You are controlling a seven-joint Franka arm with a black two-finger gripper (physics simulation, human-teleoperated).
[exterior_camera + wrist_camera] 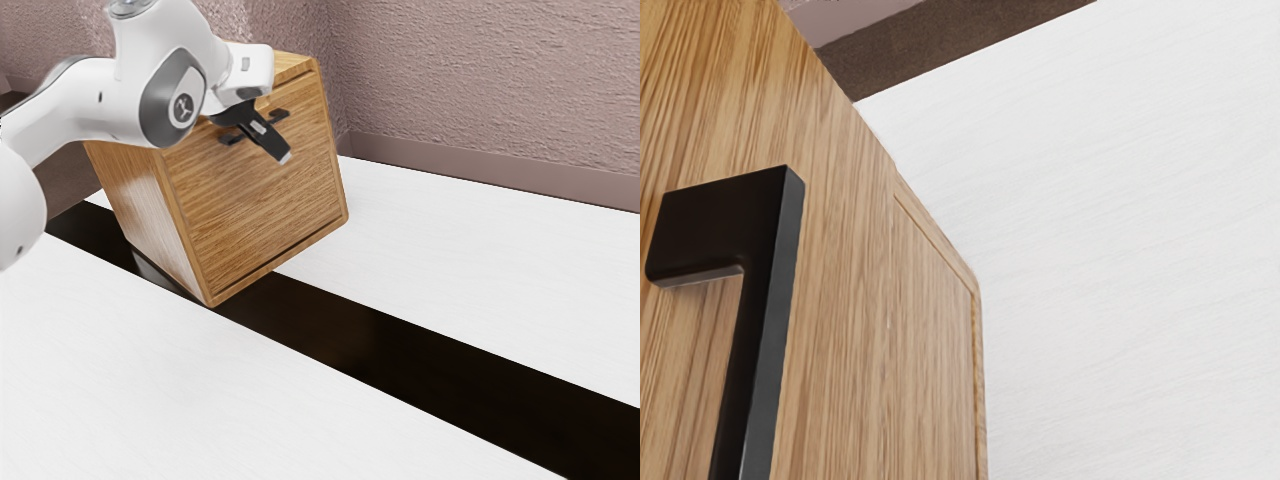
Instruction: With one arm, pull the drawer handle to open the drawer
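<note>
1 drawer, 1 handle, on counter. Arm reaches in from the exterior view's left, claw at drawer front. Can't tell claw opening.

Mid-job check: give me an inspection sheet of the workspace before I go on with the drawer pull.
Surface: white tabletop, crossed by a dark band that passes the cabinet's base.
Job's things: light wooden drawer cabinet, whose front looks flush and not pulled out; black bar handle mounted on that front.
Clutter: nothing seen.
Gripper: black two-finger gripper is at the handle near the cabinet's top; whether it has a grip cannot be told.
Cables: nothing seen.
Surroundings: rough pinkish wall with a brown baseboard behind the table.
</note>
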